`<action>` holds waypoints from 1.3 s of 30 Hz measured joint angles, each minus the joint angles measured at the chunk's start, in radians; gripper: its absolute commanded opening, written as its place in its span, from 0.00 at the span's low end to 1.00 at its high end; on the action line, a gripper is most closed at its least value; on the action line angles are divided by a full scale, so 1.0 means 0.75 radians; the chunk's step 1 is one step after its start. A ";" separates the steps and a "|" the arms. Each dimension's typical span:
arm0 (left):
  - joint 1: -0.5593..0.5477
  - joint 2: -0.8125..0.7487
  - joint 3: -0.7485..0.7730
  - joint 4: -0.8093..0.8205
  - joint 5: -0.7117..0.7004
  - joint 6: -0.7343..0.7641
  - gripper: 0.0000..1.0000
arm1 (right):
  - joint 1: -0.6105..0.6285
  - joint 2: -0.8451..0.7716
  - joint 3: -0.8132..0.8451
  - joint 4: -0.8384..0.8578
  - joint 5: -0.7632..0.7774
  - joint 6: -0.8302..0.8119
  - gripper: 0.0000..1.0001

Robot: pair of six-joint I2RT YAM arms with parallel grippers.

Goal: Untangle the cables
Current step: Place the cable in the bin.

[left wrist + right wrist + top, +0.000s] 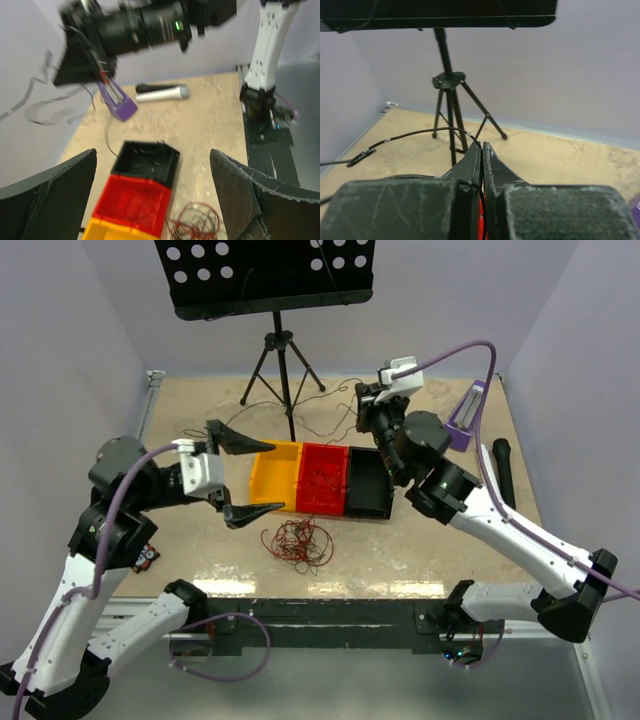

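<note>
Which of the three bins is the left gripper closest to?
The yellow bin, at the row's left end; in the top view the open left gripper frames it. The red bin is middle, the black bin farthest right.

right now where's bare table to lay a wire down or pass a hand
Free: table between the left rail and tripod; front strip between the cables and right arm. Crowded: the bins, and behind them, where the black wire runs from the shut right fingers.

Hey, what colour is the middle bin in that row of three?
The middle bin is red, clearest in the top external view.
</note>
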 measured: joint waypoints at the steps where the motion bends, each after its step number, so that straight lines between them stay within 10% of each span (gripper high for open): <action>1: 0.000 0.012 -0.005 -0.070 0.016 0.048 1.00 | -0.020 -0.001 0.008 -0.021 0.001 0.005 0.00; 22: -0.005 0.115 -0.034 -0.797 0.311 0.750 1.00 | -0.230 0.141 0.222 -0.285 0.031 0.192 0.00; 39: -0.006 -0.183 -0.219 -0.141 -0.023 0.297 1.00 | -0.248 0.027 0.112 -0.298 -0.002 0.157 0.00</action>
